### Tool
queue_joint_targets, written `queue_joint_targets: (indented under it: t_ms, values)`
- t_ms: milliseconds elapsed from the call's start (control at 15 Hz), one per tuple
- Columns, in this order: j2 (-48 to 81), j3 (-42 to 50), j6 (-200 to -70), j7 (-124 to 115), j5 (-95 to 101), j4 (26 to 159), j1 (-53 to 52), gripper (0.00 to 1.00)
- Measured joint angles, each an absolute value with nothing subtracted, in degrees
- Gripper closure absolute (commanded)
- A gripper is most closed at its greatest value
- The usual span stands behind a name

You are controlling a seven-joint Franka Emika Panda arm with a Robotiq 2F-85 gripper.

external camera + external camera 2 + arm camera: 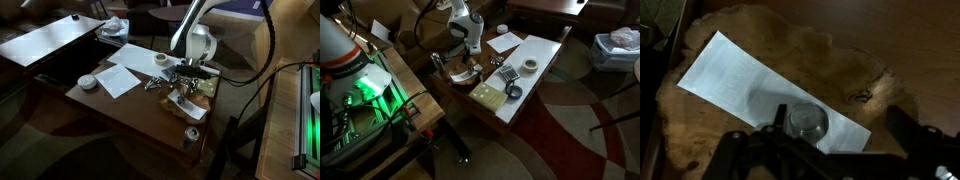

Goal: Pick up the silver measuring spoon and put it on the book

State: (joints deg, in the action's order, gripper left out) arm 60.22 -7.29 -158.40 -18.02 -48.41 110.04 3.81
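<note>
**One spoon on one card, grip open**

In an exterior view, left to right, you have one white paper sheet (120, 77), one shiny metal cluster (152, 84) and one pale tape ring (161, 61). Then comes your gripper (184, 80) over the wooden slab (203, 95). In the wrist view one flat white card (750, 85) slants from 10 to 4 o'clock across the wooden slab's mottled tan surface. The single silver measuring spoon (806, 122), round-bowled, sits at the card's 6 o'clock edge between two dark fingers (740, 150). Your open jaws do not clamp it
</note>
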Motion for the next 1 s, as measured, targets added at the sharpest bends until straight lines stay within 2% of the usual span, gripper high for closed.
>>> queue_joint_targets:
  t_ms: [133,200,333,400,667,733,800,867,1000]
  values:
    - [63.09,-7.61,-160.08,-17.91,-48.42,107.94,3.78,0.11]
    - [64.28,-7.77,-160.83,-17.91,-48.42,106.88,3.73,0.20]
    - [66.21,-7.91,-161.74,-17.91,-48.42,104.87,3.58,0.27]
    - [67.02,-7.92,-162.15,-17.91,-48.42,103.89,3.48,0.26]
    - [69.57,-7.87,-162.86,-17.91,-48.38,100.77,3.12,0.43]
    - [70.06,-7.77,-162.87,-17.91,-48.35,100.20,2.97,0.43]
    - [70.49,-7.61,-162.87,-17.92,-48.29,99.74,2.79,0.50]
    - [70.84,-7.39,-162.87,-17.93,-48.21,99.38,2.56,0.67]
    - [71.44,-6.80,-162.87,-17.95,-48.08,98.84,1.99,0.77]
